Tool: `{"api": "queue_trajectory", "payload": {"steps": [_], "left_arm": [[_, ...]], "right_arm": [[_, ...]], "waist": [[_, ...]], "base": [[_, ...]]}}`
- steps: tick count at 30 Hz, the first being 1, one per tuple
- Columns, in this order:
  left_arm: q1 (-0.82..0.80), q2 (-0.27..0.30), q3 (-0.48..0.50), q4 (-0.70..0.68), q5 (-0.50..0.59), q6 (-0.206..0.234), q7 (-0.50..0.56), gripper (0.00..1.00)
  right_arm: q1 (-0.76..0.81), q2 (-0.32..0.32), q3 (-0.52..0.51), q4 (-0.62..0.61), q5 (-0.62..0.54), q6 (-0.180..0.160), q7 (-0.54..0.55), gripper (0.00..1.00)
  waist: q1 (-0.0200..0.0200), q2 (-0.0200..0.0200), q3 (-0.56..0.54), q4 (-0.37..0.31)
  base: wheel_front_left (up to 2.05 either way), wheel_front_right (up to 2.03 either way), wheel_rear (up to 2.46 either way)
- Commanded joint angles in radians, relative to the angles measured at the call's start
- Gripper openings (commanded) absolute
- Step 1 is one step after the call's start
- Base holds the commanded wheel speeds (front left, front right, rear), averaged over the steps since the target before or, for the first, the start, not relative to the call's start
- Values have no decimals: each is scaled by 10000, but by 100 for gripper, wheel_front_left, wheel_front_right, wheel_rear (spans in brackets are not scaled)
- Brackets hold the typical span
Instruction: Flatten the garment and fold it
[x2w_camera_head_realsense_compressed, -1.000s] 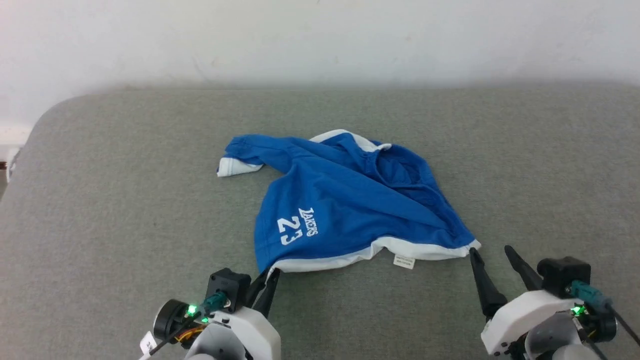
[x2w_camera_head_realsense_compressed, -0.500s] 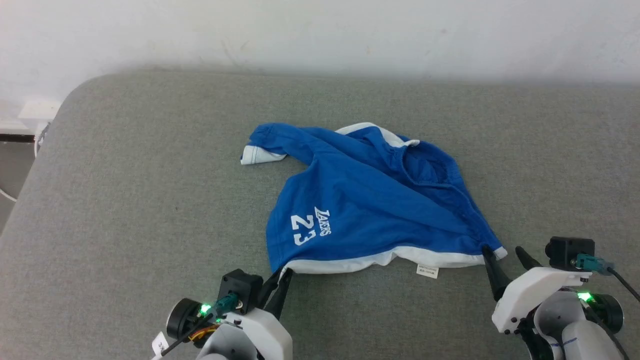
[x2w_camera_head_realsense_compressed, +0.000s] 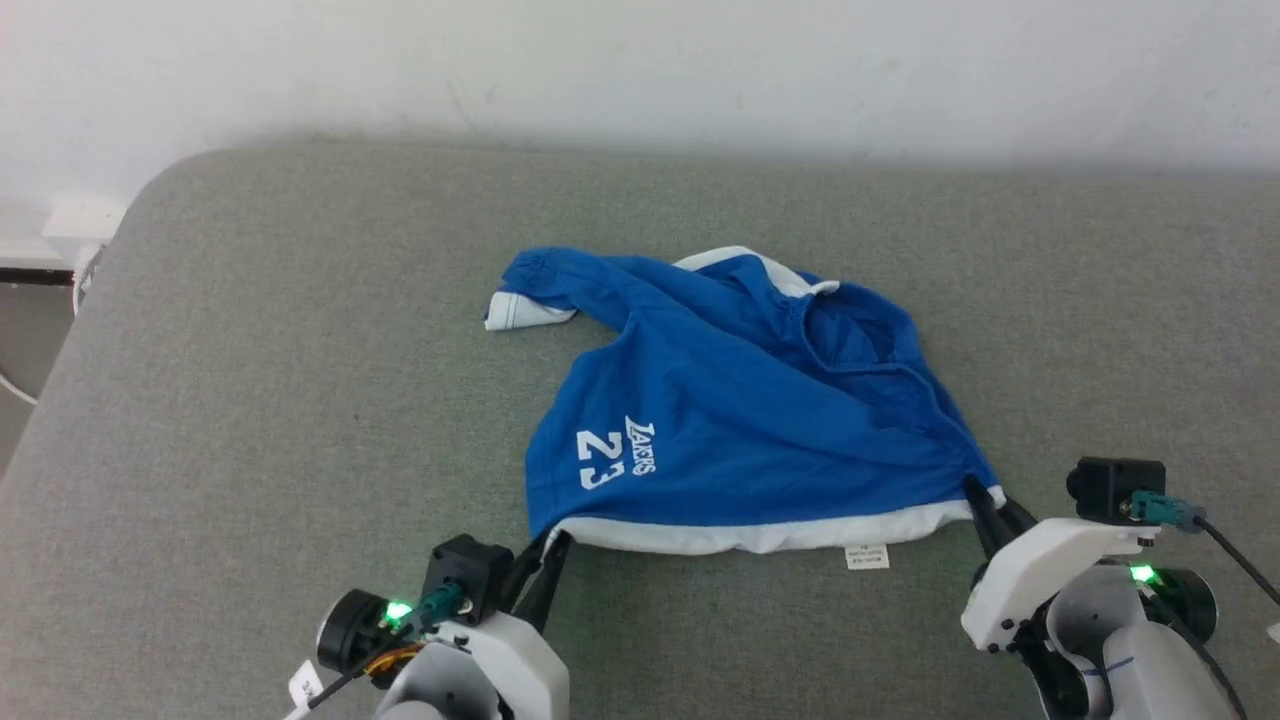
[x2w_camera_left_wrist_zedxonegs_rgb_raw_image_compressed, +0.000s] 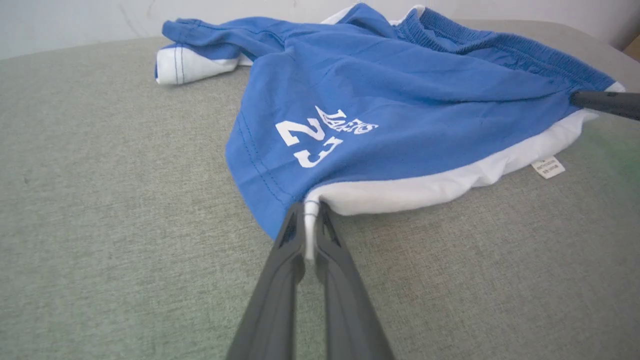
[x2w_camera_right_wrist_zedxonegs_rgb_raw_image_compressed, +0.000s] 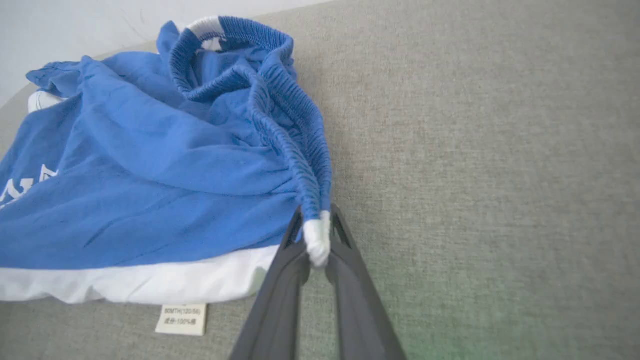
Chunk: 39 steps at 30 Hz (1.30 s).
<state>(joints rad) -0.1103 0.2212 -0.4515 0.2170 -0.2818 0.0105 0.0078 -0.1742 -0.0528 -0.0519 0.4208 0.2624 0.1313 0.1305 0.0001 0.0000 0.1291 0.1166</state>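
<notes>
Two robot claws pin the near corners of a pair of soft royal-blue shorts (x2w_camera_head_realsense_compressed: 740, 420) lying rumpled near the middle of a grey woven-fabric padded surface (x2w_camera_head_realsense_compressed: 300, 400), well clear of its rounded far-left corner and of the white wall (x2w_camera_head_realsense_compressed: 640, 60) behind its far edge. The left gripper (x2w_camera_head_realsense_compressed: 548, 543), low at the surface's near edge, has its two long dark fingers pressed together on the left end of the broad white band (x2w_camera_left_wrist_zedxonegs_rgb_raw_image_compressed: 425, 187) that runs along the garment's near side; in the left wrist view (x2w_camera_left_wrist_zedxonegs_rgb_raw_image_compressed: 310, 210) a sliver of white cloth shows pinched between the tips. The right gripper (x2w_camera_head_realsense_compressed: 990, 497), at the band's other end, is likewise clamped: its wrist view (x2w_camera_right_wrist_zedxonegs_rgb_raw_image_compressed: 315, 220) shows the jaws closed on a small white wad of fabric where the gathered blue elastic edge (x2w_camera_right_wrist_zedxonegs_rgb_raw_image_compressed: 300, 150) meets the band. Both white-shelled wrists sit low, fingers pointing away from the robot and slightly inward toward each other; whether the tips rest on the grey surface itself is hard to judge. The band stretches between the two grips in a shallow sag. White lettering reading "LAKERS 23" (x2w_camera_head_realsense_compressed: 615, 457) sits on the blue panel near the left grip, and a small white care label (x2w_camera_head_realsense_compressed: 866, 556) lies flat on the surface just below the band, closer to the right claw. A white-trimmed fold (x2w_camera_head_realsense_compressed: 520, 308) trails off toward the far-left corner.
</notes>
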Motion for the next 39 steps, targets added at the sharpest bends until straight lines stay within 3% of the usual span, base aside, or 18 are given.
{"api": "queue_trajectory", "payload": {"steps": [1, 11, 19, 25, 29, 32, 39], "left_arm": [[-65, 71, 42, -38, 13, 56, -70, 0], [-33, 920, 590, -1613, 160, 363, -275, 0], [-588, 1698, 1238, -3697, 360, 587, 12, 0], [-1354, 2022, 1580, -4943, 386, 570, 313, 0], [-2042, 2137, 1755, -5326, 216, 428, 591, 0], [-2643, 2189, 1917, -5344, 12, 318, 818, 0], [-4529, 2259, 1938, -4473, -461, -261, 1474, 0]], "right_arm": [[25, 5, 56, -119, 87, -6, -35, 0], [636, -1058, 933, -3122, 2534, -6, 814, 0], [561, -1730, 803, -5095, 4333, -6, 1875, 0], [33, -1887, 441, -6233, 4115, -6, 2389, 0], [-656, -1649, -4, -6785, 3666, -6, 3029, 0], [-1477, -1061, -607, -6734, 3291, -6, 3743, 0], [-4138, -772, -521, -6006, 1995, -6, 4953, 0]], "waist": [[-1, 0, -130, -49], [-1, 0, -1014, -347], [-1, 0, -1601, -570], [-1, 0, -1855, -720], [-1, 0, -1860, -890], [-1, 0, -1722, -1098], [-1, 0, -518, -1631]], "base": [[0, 0, 0], [0, 0, 0], [0, 0, 0], [0, 0, 0], [0, 0, 0], [0, 0, 0], [0, 0, 0]]}}
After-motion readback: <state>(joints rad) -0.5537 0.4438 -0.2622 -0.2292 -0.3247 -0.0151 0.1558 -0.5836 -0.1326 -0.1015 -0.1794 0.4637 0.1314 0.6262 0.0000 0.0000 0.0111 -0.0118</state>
